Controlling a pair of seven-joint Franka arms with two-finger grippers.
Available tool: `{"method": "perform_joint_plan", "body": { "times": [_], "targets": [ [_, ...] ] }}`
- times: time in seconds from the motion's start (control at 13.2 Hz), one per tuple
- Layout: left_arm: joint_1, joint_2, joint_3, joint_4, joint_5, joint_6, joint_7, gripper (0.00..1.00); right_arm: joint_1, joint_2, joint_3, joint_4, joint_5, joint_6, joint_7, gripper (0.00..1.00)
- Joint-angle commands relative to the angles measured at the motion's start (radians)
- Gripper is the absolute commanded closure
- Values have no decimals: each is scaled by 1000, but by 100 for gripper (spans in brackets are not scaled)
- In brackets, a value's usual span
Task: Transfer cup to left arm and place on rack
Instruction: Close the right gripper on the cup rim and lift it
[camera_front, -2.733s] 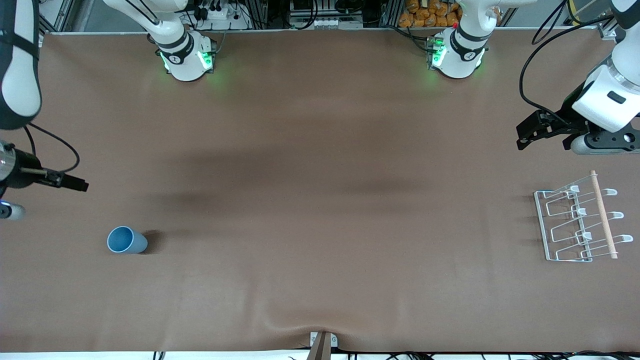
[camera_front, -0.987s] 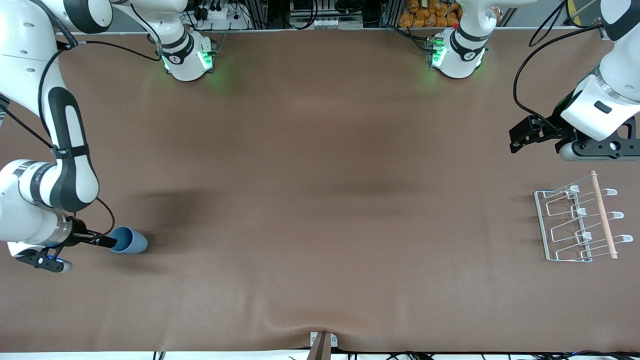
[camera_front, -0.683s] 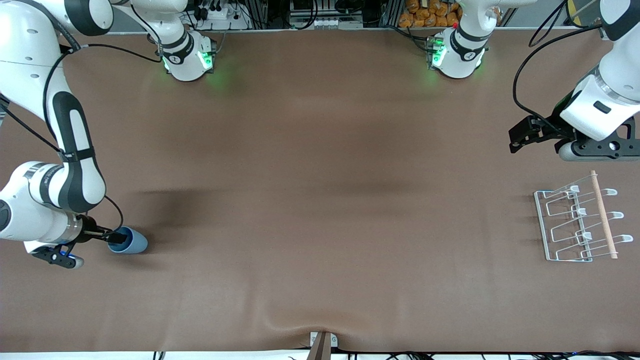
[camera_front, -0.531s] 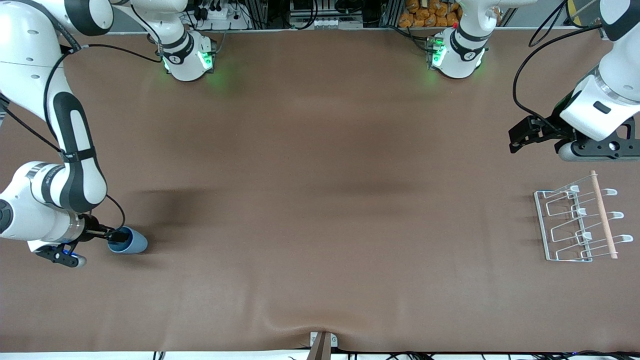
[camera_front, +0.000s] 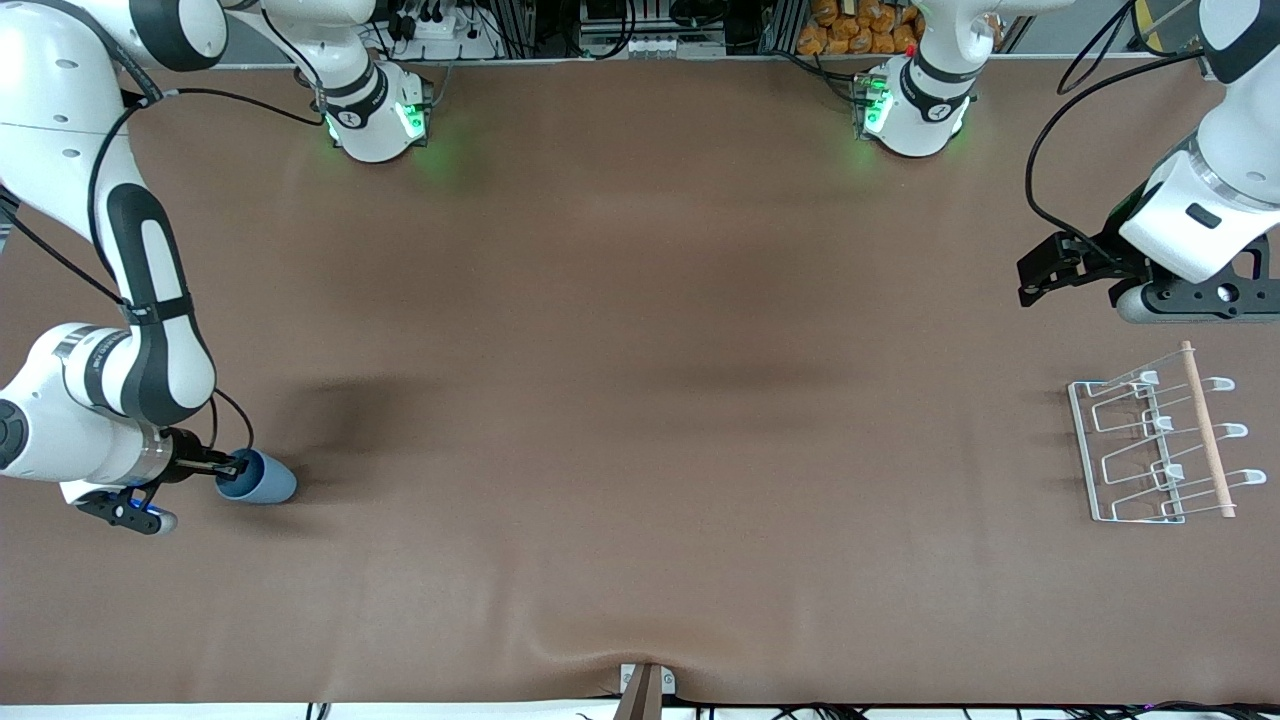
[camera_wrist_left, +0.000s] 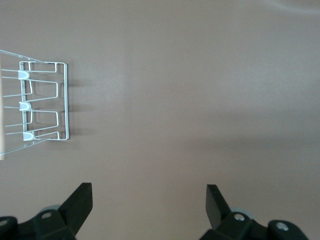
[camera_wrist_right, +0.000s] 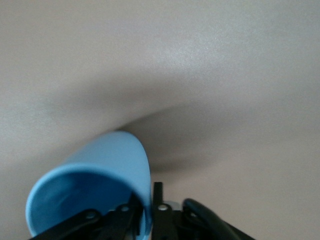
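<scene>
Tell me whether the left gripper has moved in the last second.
No. The left gripper hangs open at the same spot above the rack, waiting.

in the left wrist view the rack (camera_wrist_left: 42, 107) is cut by the edge. in the right wrist view the cup (camera_wrist_right: 95, 185) bottom is cut off.

brown table cover (camera_front: 640, 300), cluttered equipment shelves (camera_front: 640, 25)
</scene>
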Motion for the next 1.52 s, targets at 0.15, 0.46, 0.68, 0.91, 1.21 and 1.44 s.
{"method": "perform_joint_plan", "body": {
  "times": [0.15, 0.46, 0.68, 0.91, 1.21, 1.44],
  "targets": [
    [4, 5, 4, 10, -29, -5, 23, 0, 0, -59, 38, 33, 30, -112, 11, 100],
    [14, 9, 4, 10, -77, -3, 21, 0, 12, -107, 43, 38, 179, -231, 14, 100],
    [23, 12, 13, 10, -201, -3, -29, 0, 50, -134, 43, 39, 337, -317, 52, 100],
    [46, 24, 12, 10, -352, -3, -164, 0, 127, -164, 43, 44, 438, -356, 156, 100],
    [47, 55, 13, 10, -539, -5, -332, 0, 253, -184, 43, 45, 633, -347, 241, 100],
    [86, 84, 13, 10, -722, -5, -490, 0, 343, -185, 41, 56, 797, -328, 240, 100]
  ]
}}
